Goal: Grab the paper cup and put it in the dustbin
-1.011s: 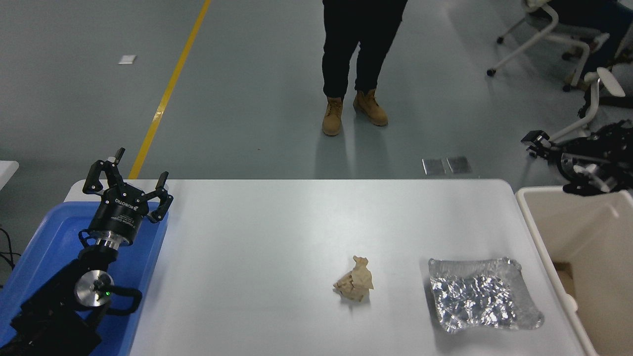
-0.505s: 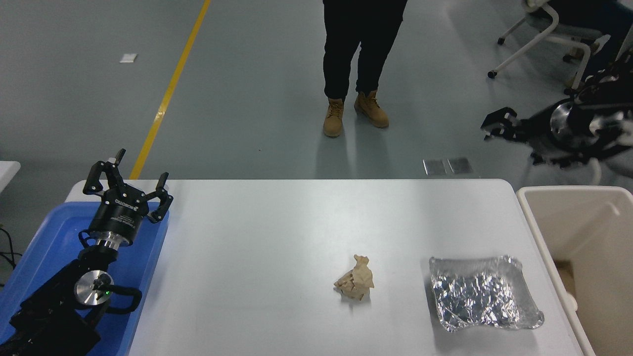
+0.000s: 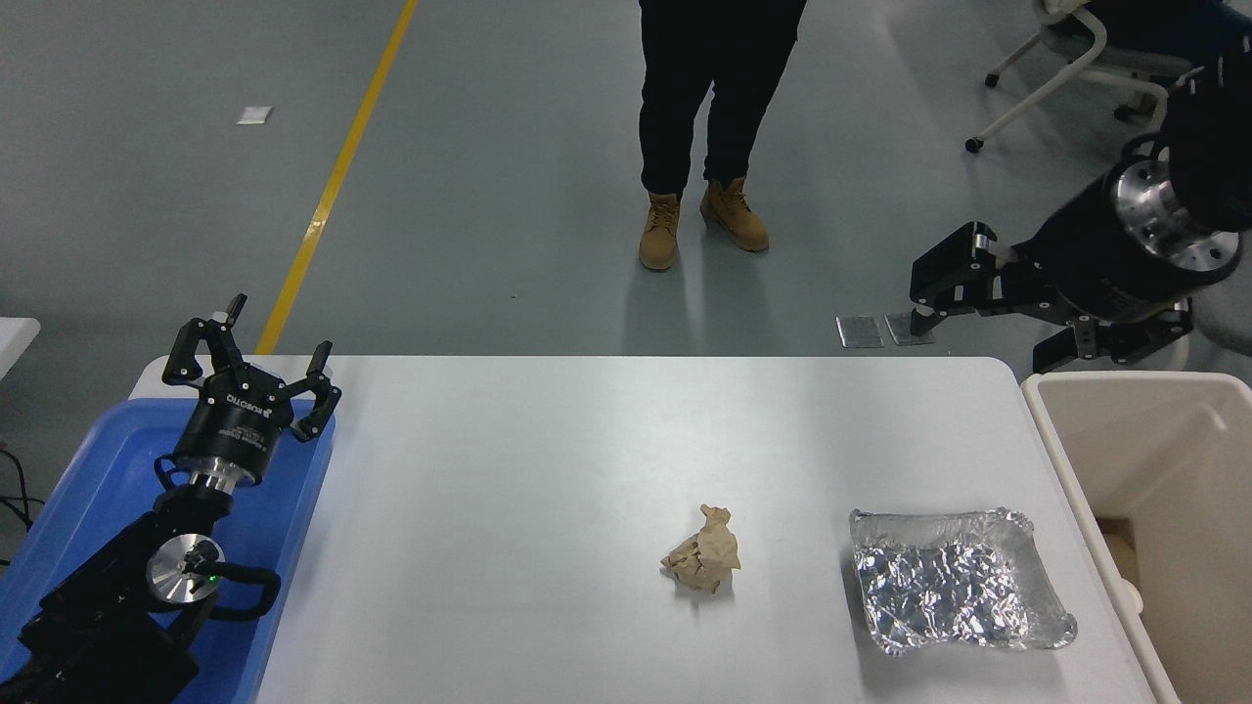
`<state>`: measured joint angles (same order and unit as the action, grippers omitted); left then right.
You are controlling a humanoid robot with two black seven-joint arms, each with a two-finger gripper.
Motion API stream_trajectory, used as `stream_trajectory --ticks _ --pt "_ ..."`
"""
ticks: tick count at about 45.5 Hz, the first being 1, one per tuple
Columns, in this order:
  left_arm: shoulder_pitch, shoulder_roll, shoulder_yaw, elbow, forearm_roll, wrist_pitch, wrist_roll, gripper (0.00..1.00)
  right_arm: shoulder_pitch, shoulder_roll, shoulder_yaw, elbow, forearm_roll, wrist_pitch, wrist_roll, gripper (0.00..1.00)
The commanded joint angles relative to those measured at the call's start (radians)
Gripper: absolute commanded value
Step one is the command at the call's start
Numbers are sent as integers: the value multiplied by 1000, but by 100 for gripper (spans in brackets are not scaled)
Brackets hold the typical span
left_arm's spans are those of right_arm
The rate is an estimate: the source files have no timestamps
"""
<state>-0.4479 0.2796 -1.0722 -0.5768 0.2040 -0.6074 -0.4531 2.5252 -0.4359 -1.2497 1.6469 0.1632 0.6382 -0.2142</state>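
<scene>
Left claw (image 3: 256, 364): parked lower left over blue tray (image 3: 73, 489), fingers spread, empty. Surface (image 3: 509, 469): brown paper wad (image 3: 702, 562) and foil tray (image 3: 954, 582) lower centre-right. Right claw (image 3: 978, 318): upper right, above dustbin (image 3: 1086, 469), fingers apart, empty. Paper cup: not visible anywhere. Likely light, crushable; grip mid-wall gently.

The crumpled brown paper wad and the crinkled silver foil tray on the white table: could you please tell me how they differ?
The crumpled brown paper wad is small, matte and bunched into an upright lump; the crinkled silver foil tray is larger, shiny, and lies low and open. The wad sits near the table's middle, the tray further right beside the beige plastic bin. Both are creased and rest untouched.
</scene>
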Motion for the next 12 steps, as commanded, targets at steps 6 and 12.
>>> stream_trajectory --ticks 6,12 --pt "0 1 0 0 2 0 -1 98 23 3 7 10 -4 46 1 100" --pt "0 0 0 0 0 0 -1 98 21 3 9 10 -5 47 -1 100"
